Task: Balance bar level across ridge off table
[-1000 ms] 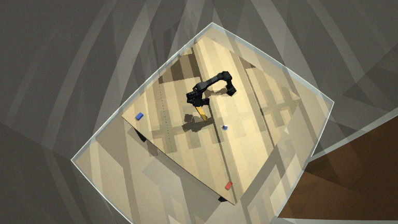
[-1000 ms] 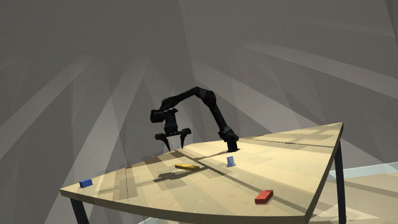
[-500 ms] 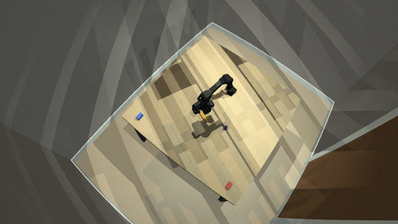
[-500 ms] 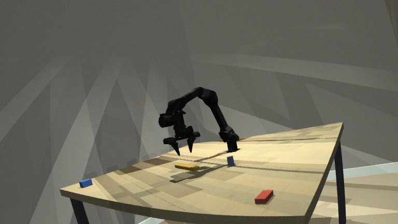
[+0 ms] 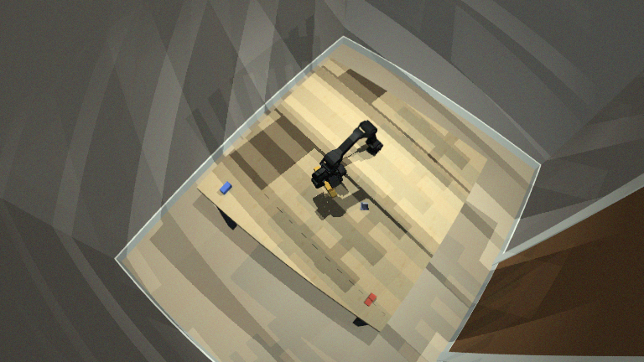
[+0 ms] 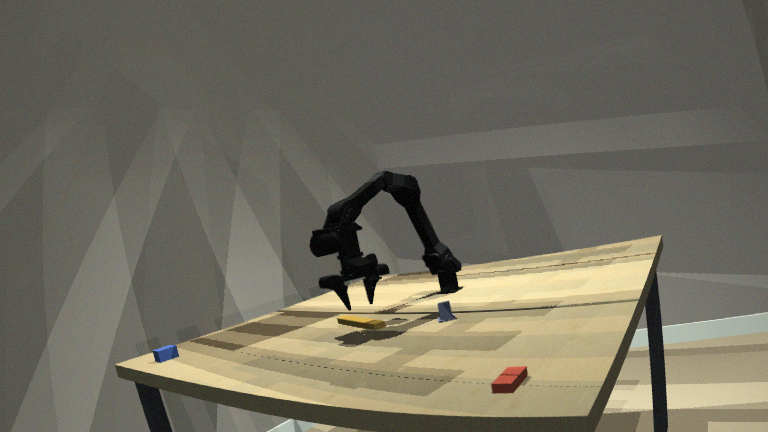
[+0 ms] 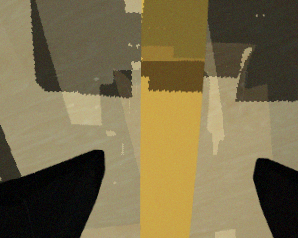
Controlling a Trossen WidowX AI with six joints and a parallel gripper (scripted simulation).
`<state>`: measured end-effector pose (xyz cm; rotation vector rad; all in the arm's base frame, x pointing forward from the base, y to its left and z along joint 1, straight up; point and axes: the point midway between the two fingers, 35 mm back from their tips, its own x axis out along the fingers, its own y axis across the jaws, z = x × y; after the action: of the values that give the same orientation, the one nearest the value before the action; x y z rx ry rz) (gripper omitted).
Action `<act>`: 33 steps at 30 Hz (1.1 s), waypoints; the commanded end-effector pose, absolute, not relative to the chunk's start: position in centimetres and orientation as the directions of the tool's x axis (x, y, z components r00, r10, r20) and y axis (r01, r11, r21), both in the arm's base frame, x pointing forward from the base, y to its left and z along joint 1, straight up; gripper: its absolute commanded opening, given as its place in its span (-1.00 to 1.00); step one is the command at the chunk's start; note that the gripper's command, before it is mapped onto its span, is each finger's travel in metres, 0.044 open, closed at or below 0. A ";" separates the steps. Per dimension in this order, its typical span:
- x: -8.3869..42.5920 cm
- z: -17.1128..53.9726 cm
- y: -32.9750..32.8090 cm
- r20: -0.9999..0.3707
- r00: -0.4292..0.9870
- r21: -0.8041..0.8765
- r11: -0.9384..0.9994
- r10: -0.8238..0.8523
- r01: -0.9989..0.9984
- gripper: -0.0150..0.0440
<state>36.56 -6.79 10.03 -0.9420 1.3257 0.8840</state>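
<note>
The yellow bar [image 5: 330, 189] [image 6: 360, 323] [image 7: 166, 198] lies flat on the table. In the wrist view it runs from top to bottom between the two black fingers, with space on both sides; its ends are out of that view. My gripper [image 6: 360, 306] [image 7: 180, 165] is open and empty, pointing down above the bar. In the top view the arm hides the fingertips and the bar's middle. The ridge, a small blue-grey piece [image 5: 364, 206] [image 6: 445, 312], stands on the table to the right of the bar in the top and exterior views, with nothing on it.
A blue block [image 5: 225, 188] [image 6: 165, 353] lies near the table's left corner. A red block [image 5: 370, 299] [image 6: 509, 380] lies near the front right corner. The arm's base stands behind the ridge in the exterior view. Shadows of the arm fall around the bar.
</note>
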 end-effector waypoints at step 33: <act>36.4 5.2 -6.8 -0.999 0.037 -0.037 0.373 -0.007 -0.927 0.58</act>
<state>36.48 -6.77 5.42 -0.9364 1.3364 0.8948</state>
